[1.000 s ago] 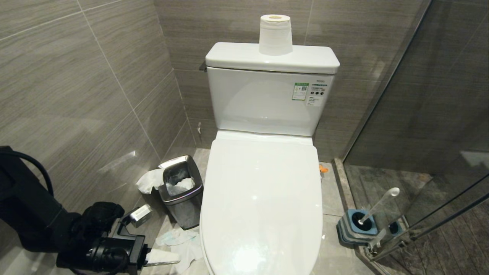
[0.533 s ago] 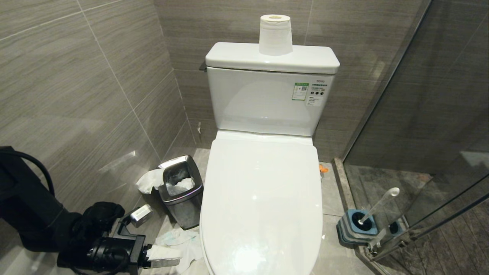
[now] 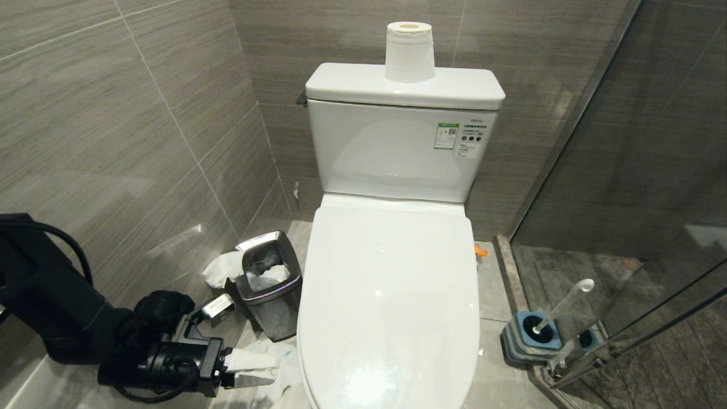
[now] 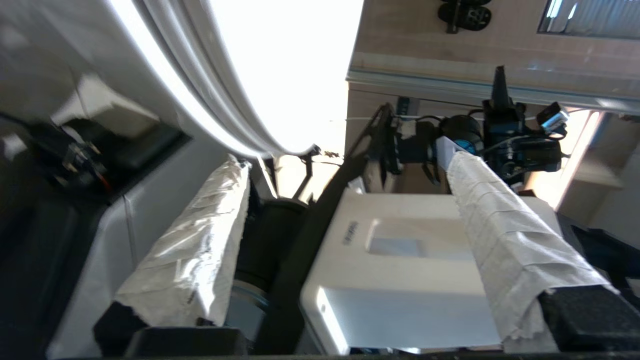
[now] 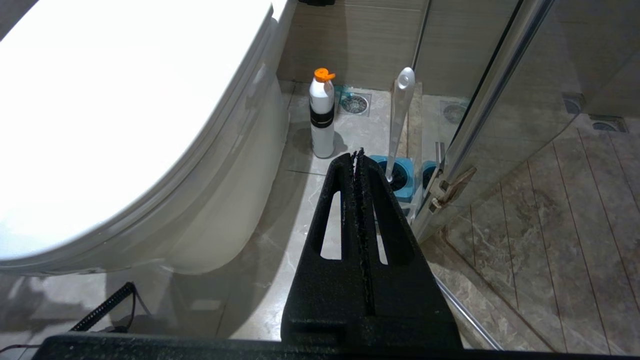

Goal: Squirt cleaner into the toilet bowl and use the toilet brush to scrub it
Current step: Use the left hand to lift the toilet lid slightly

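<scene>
Lid of the toilet bowl is seen down — the basin is covered, so neither squirting nor scrubbing can be started. The left pincer is held low beside the bowl's front edge, jaws spread wide, nothing gripped; the right pincer is pressed closed and empty. The toilet brush is stood in its holder by the glass door. Likely step: lid lifting. A hold under the lid's rim is called for next.
</scene>
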You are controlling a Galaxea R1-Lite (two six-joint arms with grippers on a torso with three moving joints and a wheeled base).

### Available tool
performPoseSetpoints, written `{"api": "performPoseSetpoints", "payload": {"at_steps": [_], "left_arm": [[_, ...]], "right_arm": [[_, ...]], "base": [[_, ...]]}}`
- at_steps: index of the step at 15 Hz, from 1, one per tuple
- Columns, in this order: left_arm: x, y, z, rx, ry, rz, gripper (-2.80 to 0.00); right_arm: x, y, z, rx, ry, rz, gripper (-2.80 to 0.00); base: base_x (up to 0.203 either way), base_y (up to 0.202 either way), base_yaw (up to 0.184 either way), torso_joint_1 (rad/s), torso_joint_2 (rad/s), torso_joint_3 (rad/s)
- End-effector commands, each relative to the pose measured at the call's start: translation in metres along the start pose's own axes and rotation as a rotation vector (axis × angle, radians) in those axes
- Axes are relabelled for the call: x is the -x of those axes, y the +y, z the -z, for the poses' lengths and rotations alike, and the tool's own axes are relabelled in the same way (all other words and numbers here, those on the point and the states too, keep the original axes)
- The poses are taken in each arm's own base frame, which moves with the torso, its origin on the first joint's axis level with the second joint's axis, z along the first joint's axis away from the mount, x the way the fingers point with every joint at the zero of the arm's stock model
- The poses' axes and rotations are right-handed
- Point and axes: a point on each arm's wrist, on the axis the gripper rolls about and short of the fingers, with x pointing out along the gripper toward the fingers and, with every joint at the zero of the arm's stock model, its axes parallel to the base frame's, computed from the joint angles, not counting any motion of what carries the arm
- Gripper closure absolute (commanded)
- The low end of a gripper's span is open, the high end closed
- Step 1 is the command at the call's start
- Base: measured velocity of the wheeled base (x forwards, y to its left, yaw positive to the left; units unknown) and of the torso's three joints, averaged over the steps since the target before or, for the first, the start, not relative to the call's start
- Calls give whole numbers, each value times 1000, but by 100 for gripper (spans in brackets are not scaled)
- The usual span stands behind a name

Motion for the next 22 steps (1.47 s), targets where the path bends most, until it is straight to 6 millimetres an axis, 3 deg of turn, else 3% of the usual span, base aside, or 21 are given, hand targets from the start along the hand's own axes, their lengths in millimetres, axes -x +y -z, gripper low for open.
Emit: {"api": "performPoseSetpoints", "payload": {"at_steps": [1, 4, 10, 15, 22], "left_arm": [[-2, 4, -8, -26, -5, 5, -280], [-6, 12, -18, -105, -21, -7, -280], [-11, 18, -16, -107, -6, -33, -280], [-16, 30, -29, -137, -9, -82, -280], [-17, 21, -25, -131, 1, -75, -280]], "right_arm": [[0, 0, 0, 0, 0, 1, 0], [0, 0, 0, 0, 0, 1, 0], [0, 0, 0, 0, 0, 1, 0], [0, 0, 0, 0, 0, 1, 0], [0, 0, 0, 0, 0, 1, 0]], "base": [[0, 0, 0, 0, 0, 0], [0, 0, 0, 0, 0, 0], [0, 0, 0, 0, 0, 0], [0, 0, 0, 0, 0, 0], [0, 0, 0, 0, 0, 0]]}}
